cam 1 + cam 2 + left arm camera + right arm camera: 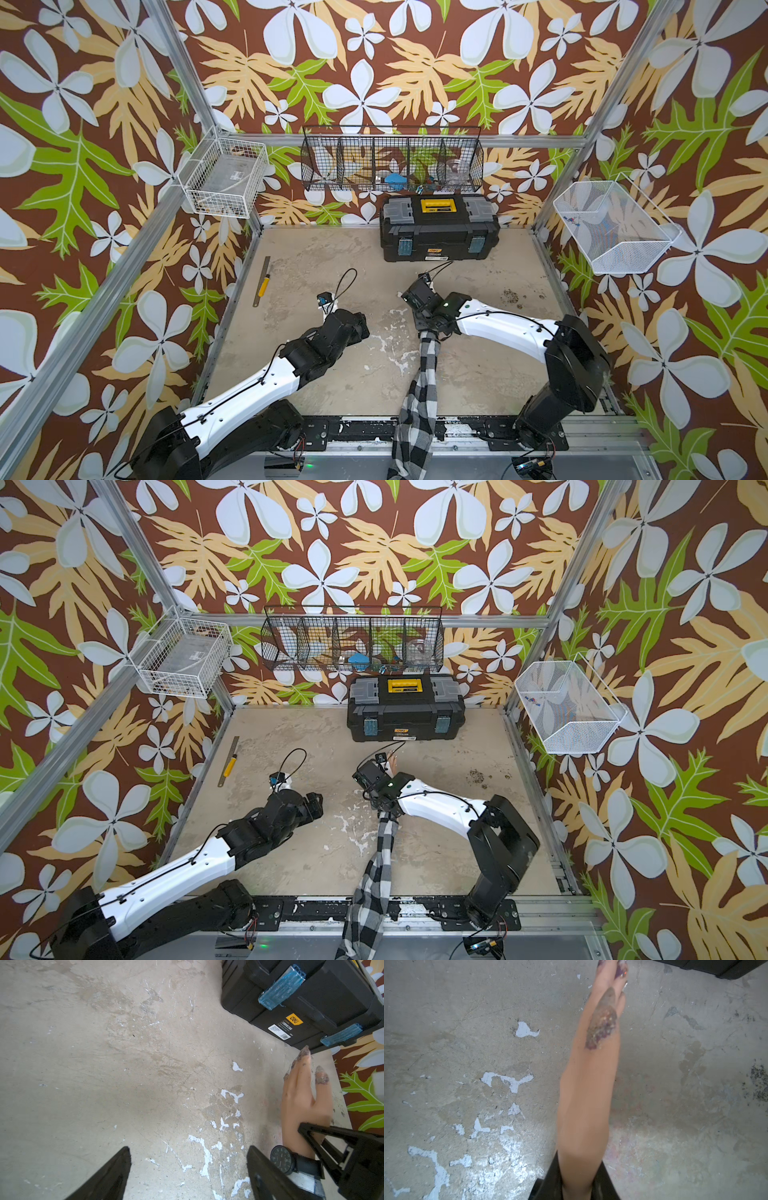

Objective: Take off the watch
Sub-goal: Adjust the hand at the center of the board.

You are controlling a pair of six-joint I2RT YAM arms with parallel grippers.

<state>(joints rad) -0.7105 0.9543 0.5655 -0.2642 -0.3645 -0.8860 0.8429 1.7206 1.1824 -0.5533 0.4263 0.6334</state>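
The watch (283, 1159), black with a round dark face and a black strap, sits on the wrist of a mannequin hand (301, 1101), just above a checked sleeve (424, 374). In both top views my right gripper hides the watch. My right gripper (579, 1178) is shut on the mannequin hand (587, 1095) near the wrist; its black fingers (320, 1152) cross the hand beside the watch. My left gripper (189, 1153) is open over bare floor, one finger close beside the watch face, with nothing between the jaws. In a top view the left gripper (363, 322) is left of the sleeve.
A black toolbox (438, 232) with a yellow handle stands at the back, just beyond the mannequin's fingertips (392, 760). A metal ruler and a yellow knife (262, 282) lie at the left. Wire baskets (392, 162) hang on the walls. The floor (332, 257) is scuffed beige.
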